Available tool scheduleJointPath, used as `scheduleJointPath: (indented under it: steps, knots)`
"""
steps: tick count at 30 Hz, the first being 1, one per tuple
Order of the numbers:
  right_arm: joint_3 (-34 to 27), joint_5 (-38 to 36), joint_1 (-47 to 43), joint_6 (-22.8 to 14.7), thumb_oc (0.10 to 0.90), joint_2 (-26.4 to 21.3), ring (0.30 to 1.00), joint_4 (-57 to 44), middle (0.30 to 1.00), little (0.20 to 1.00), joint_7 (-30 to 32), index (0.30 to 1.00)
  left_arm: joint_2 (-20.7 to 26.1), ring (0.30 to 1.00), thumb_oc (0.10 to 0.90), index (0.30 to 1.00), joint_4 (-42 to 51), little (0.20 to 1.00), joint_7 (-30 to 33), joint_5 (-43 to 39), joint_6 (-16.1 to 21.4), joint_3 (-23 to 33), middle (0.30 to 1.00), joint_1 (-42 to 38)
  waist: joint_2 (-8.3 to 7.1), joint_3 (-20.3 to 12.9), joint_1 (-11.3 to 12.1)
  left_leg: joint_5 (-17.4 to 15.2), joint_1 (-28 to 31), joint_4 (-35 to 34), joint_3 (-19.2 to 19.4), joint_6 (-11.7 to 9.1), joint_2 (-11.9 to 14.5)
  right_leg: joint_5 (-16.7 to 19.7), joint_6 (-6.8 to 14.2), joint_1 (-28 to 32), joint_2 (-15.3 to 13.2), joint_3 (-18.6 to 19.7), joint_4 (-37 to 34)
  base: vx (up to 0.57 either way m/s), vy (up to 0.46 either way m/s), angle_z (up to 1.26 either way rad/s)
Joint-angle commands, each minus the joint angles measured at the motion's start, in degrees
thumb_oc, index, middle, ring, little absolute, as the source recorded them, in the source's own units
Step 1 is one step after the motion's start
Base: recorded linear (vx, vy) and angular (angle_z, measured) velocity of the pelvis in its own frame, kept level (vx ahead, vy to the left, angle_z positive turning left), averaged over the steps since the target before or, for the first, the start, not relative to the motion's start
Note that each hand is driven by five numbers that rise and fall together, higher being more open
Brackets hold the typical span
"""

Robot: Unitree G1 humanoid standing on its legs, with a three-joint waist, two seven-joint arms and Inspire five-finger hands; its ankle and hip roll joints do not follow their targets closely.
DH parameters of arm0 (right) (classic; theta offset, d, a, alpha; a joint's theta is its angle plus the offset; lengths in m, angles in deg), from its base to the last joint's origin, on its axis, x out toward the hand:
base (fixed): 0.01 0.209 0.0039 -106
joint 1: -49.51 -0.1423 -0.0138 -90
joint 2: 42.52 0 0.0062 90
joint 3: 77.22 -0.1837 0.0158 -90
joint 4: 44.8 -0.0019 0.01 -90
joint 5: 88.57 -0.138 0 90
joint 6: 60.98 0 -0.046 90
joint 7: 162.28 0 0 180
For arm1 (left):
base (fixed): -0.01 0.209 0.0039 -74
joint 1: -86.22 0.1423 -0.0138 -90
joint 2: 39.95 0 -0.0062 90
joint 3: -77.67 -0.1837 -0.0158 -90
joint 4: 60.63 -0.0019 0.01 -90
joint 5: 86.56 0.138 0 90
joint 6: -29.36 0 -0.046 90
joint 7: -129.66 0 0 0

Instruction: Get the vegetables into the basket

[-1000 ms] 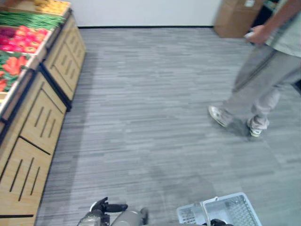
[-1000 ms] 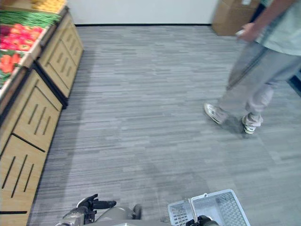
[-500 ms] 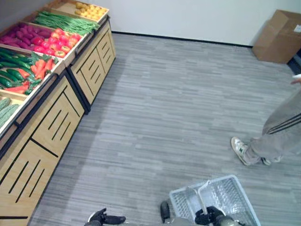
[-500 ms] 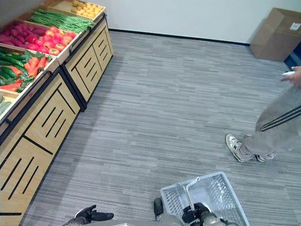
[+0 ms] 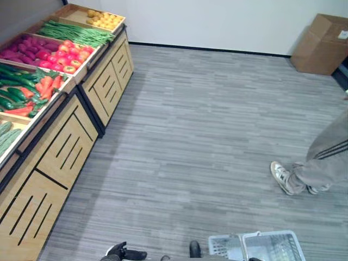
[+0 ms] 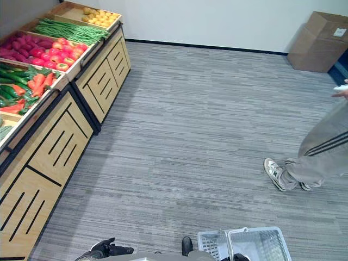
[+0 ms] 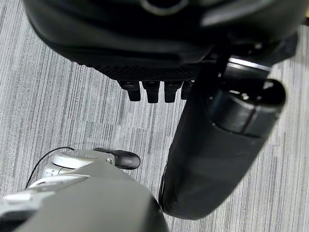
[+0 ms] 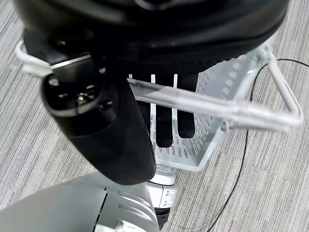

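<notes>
Vegetables lie in the wooden stand's bins at the left: cucumbers (image 5: 13,81), carrots (image 5: 48,84), red tomatoes (image 5: 64,51), green beans (image 5: 73,33). The pale blue-grey plastic basket (image 5: 272,247) hangs low at my right side, with nothing visible inside it. My right hand (image 8: 164,128) is shut on the basket's handle (image 8: 207,106), its fingers curled under it. At the lower left my left hand (image 5: 124,253) hangs over the floor, fingers relaxed and holding nothing. Both hands are well away from the stand.
The wooden stand (image 5: 60,147) runs along the left side, with purple tubers (image 5: 24,46) and yellow produce (image 5: 103,19) in its far bins. A person's legs (image 5: 318,168) stand at the right. A cardboard box (image 5: 321,43) sits by the far wall. Grey floor (image 5: 196,125) lies between.
The whole picture has swung toward the stand, so the camera moved. The basket now sits lower, at the view's bottom edge. The person has gone further toward the right edge.
</notes>
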Motion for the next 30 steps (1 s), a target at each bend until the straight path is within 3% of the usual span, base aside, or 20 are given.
scheduleJointPath:
  steps: [1, 3, 6, 9, 11, 12, 14, 15, 16, 17, 19, 21, 22, 23, 26, 28, 30]
  knots:
    - [1.3, -0.8, 0.7, -0.5, 0.400, -1.8, 0.300, -0.2, 0.300, 0.300, -0.2, 0.300, -0.1, 1.000, 0.900, 1.000, -2.3, 1.000, 0.2, 1.6, 0.4, -0.8, 1.000, -1.6, -1.20, -1.6, 0.8, 5.2, -6.0, -0.3, -5.1, -4.4, -1.6, -7.1, 2.9, 1.5, -1.2, -2.0, 3.5, -0.04, -0.034, 0.23]
    - [1.5, -0.4, 0.7, -0.6, 0.400, -2.0, 0.300, -0.2, 0.300, 0.300, 0.0, 0.300, 0.0, 1.000, 0.900, 1.000, -2.1, 1.000, 0.2, 1.3, 0.5, -0.9, 1.000, -1.8, -1.21, -1.5, 1.2, 5.6, -6.2, -0.3, -6.5, -4.6, -1.7, -7.6, 2.7, 1.4, -1.3, -3.2, 4.2, -0.05, -0.040, 0.49]
    - [1.8, 0.6, 0.9, -0.6, 0.400, -2.6, 0.300, -0.4, 0.300, 0.300, 0.4, 0.300, 0.2, 1.000, 0.900, 1.000, -1.8, 1.000, 0.0, 0.9, 0.4, -1.6, 1.000, -2.5, -1.48, -0.8, 2.3, 6.5, -7.6, 0.9, -11.3, -5.6, -2.3, -9.6, 2.1, 1.3, -1.6, -8.4, 6.5, -0.09, -0.060, 0.84]
    - [1.8, 0.6, 0.9, -0.6, 0.400, -2.6, 0.300, -0.4, 0.300, 0.300, 0.4, 0.300, 0.2, 1.000, 0.900, 1.000, -1.8, 1.000, 0.0, 0.9, 0.4, -1.6, 1.000, -2.5, -1.49, -0.8, 2.2, 6.6, -7.6, 0.9, -11.4, -5.6, -2.3, -9.6, 2.1, 1.4, -1.6, -8.5, 6.5, -0.04, -0.029, 0.99]
    - [2.6, 2.1, 0.3, -1.1, 0.400, -3.6, 0.300, -1.7, 0.300, 0.300, 1.2, 0.300, 1.2, 1.000, 0.900, 1.000, -1.3, 1.000, 0.0, 0.3, 0.4, -2.5, 1.000, -3.4, -2.08, 0.8, 6.2, 7.3, -10.4, 4.1, -19.2, -7.5, -4.4, -12.5, 1.4, 2.2, -2.1, -17.8, 9.0, -0.16, -0.142, 0.21]
    - [2.9, 2.4, 0.0, -1.3, 0.400, -3.7, 0.300, -2.1, 0.300, 0.300, 1.3, 0.300, 1.4, 1.000, 0.900, 1.000, -1.3, 1.000, 0.0, 0.3, 0.4, -2.4, 1.000, -3.7, -2.22, 0.9, 6.2, 7.5, -11.0, 4.6, -21.3, -7.9, -5.0, -13.2, 1.3, 2.6, -2.4, -20.6, 9.4, -0.12, -0.104, 1.13]
    - [3.4, 2.5, -0.9, -1.7, 0.400, -3.9, 0.300, -3.2, 0.300, 0.300, 1.7, 0.300, 2.0, 1.000, 0.900, 1.000, -1.5, 1.000, 0.2, -0.4, 0.6, -2.1, 1.000, -3.9, -2.31, 1.4, 8.0, 7.9, -11.7, 5.4, -24.0, -8.8, -5.6, -14.7, 0.9, 2.9, -2.7, -24.4, 10.9, -0.02, -0.077, 2.27]
    - [3.5, 2.5, -0.9, -1.7, 0.400, -3.9, 0.300, -3.2, 0.300, 0.300, 1.6, 0.300, 2.0, 1.000, 0.900, 1.000, -1.5, 1.000, 0.3, -0.5, 0.5, -1.9, 1.000, -3.8, -2.77, 1.3, 7.9, 6.7, -11.1, 4.9, -23.4, -8.7, -5.1, -16.1, 0.6, 3.4, -2.4, -23.9, 10.9, 0.01, -0.109, 1.81]
    - [3.8, 2.7, -1.5, -1.9, 0.400, -4.2, 0.300, -4.1, 0.300, 0.300, 1.7, 0.300, 2.4, 1.000, 0.900, 1.000, -1.7, 1.000, 0.0, -0.8, 0.6, -1.8, 1.000, -4.0, -2.85, 1.6, 9.1, 7.1, -11.5, 4.7, -25.0, -9.2, -5.5, -17.5, 0.2, 3.8, -2.6, -26.8, 12.1, 0.02, -0.042, 0.97]
    - [3.9, 3.0, -1.7, -2.1, 0.400, -4.4, 0.300, -4.5, 0.300, 0.300, 1.9, 0.300, 2.5, 1.000, 0.900, 1.000, -2.2, 1.000, 0.3, -0.8, 0.6, -1.8, 1.000, -3.7, -2.69, 1.9, 9.5, 7.9, -12.7, 4.5, -22.7, -9.3, -4.8, -18.3, 0.0, 4.2, -2.9, -29.0, 12.9, -0.10, 0.097, 1.15]
    - [3.2, 2.7, -2.1, -2.4, 0.400, -4.5, 0.300, -5.2, 0.300, 0.300, 1.9, 0.300, 2.4, 1.000, 0.900, 1.000, -2.3, 1.000, 0.5, -1.8, 0.5, -0.7, 1.000, -3.4, -2.43, 3.1, 9.1, 9.1, -15.3, 4.4, -13.6, -8.8, -2.5, -18.5, 0.8, 4.1, -4.1, -32.0, 14.6, -0.12, 0.164, 1.59]
    - [2.4, 2.1, -2.4, -2.6, 0.400, -4.4, 0.300, -5.6, 0.300, 0.300, 2.3, 0.300, 2.5, 1.000, 0.900, 1.000, -2.3, 1.000, 0.8, -2.1, 0.4, 0.7, 1.000, -3.0, -2.98, 3.8, 8.4, 8.2, -17.9, 5.6, 4.2, -7.2, 2.8, -16.7, 2.4, 4.8, -5.9, -34.5, 13.4, -0.13, 0.214, 1.44]
    - [2.0, 1.6, -2.2, -2.6, 0.400, -4.1, 0.300, -5.7, 0.300, 0.300, 2.2, 0.300, 2.5, 1.000, 0.900, 1.000, -2.2, 1.000, 0.7, -2.4, 0.4, 1.4, 1.000, -2.8, -3.18, 3.8, 8.1, 8.1, -18.3, 6.6, 10.5, -7.3, 5.0, -15.7, 2.9, 5.3, -6.7, -36.0, 12.5, -0.19, 0.303, 1.36]
    - [1.2, 0.7, -2.5, -2.5, 0.400, -3.9, 0.300, -5.7, 0.300, 0.300, 2.4, 0.300, 2.4, 1.000, 0.900, 1.000, -1.7, 1.000, 1.0, -3.0, 0.5, 2.0, 1.000, -3.1, -3.42, 3.3, 6.8, 8.6, -19.2, 8.7, 20.3, -8.5, 9.6, -14.0, 3.4, 6.1, -8.3, -39.3, 10.9, -0.14, 0.224, 1.39]
    - [1.2, 0.6, -2.5, -2.1, 0.400, -3.6, 0.300, -5.3, 0.300, 0.300, 2.2, 0.300, 2.1, 1.000, 0.900, 1.000, -1.1, 1.000, 0.6, -3.4, 0.6, 2.2, 1.000, -2.9, -2.94, 2.0, 7.1, 9.3, -18.6, 6.9, 22.2, -9.3, 10.7, -13.5, 3.3, 7.4, -8.8, -41.2, 9.0, 0.02, 0.182, 1.33]
    - [1.4, 0.8, -2.6, -1.6, 0.400, -3.2, 0.300, -4.6, 0.300, 0.300, 2.2, 0.300, 2.2, 1.000, 0.900, 1.000, -1.3, 1.000, 0.2, -3.2, 0.6, 2.1, 1.000, -2.4, -2.61, 0.4, 7.7, 9.5, -17.3, 3.5, 20.1, -9.0, 9.7, -13.4, 3.4, 8.4, -9.2, -41.6, 7.8, 0.15, 0.178, 0.98]
    - [1.5, 1.2, -3.1, -1.1, 0.400, -2.4, 0.300, -3.6, 0.300, 0.300, 2.0, 0.300, 2.4, 1.000, 0.900, 1.000, -2.4, 1.000, 0.0, -2.2, 0.2, 2.6, 1.000, -2.1, -2.84, -0.8, 8.3, 9.7, -15.7, 0.7, 20.8, -8.5, 8.4, -12.9, 3.7, 9.6, -10.0, -42.5, 7.3, 0.21, 0.225, 0.51]
